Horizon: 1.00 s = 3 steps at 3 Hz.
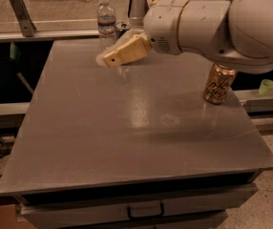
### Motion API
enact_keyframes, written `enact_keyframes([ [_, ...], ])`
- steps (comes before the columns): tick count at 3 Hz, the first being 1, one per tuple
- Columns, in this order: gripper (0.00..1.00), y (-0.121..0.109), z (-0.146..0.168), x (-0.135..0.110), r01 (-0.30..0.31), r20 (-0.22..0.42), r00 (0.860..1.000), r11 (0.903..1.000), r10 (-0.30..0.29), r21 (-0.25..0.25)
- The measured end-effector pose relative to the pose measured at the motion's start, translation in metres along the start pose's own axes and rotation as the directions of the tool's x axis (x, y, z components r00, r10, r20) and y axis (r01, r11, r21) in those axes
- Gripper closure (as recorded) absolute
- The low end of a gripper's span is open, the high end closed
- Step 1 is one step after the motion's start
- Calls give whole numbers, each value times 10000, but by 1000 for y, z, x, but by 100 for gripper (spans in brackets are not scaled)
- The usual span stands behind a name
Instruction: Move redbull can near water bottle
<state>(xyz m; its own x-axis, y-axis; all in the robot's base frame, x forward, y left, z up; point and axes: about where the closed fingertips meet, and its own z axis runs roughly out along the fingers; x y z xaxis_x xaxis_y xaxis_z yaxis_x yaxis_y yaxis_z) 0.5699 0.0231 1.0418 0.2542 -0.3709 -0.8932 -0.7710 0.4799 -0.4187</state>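
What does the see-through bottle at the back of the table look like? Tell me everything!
The small clear plastic water bottle stands upright at the grey table's far edge. It has a white cap and a thin label band. The slim redbull can's top peeks out just to its right; I cannot tell whether they touch. The robot's tan end effector hangs just in front of its base.

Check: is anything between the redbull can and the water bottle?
Nothing visible. The redbull can stands just right of the bottle at the far edge of the table. The gripper hangs in front, hiding the can's lower part. The gold can is well off to the right.
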Motion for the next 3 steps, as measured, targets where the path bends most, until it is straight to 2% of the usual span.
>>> enact_keyframes([
  [1, 0, 6, -37, -20, 1048, -112, 9945, 9941, -1046, 268],
  [2, 0, 3, -38, -17, 1042, -158, 9945, 9940, -1037, 338],
  [3, 0, -24, -47, -17, 1524, -184, 9883, 9851, -1514, 795],
])
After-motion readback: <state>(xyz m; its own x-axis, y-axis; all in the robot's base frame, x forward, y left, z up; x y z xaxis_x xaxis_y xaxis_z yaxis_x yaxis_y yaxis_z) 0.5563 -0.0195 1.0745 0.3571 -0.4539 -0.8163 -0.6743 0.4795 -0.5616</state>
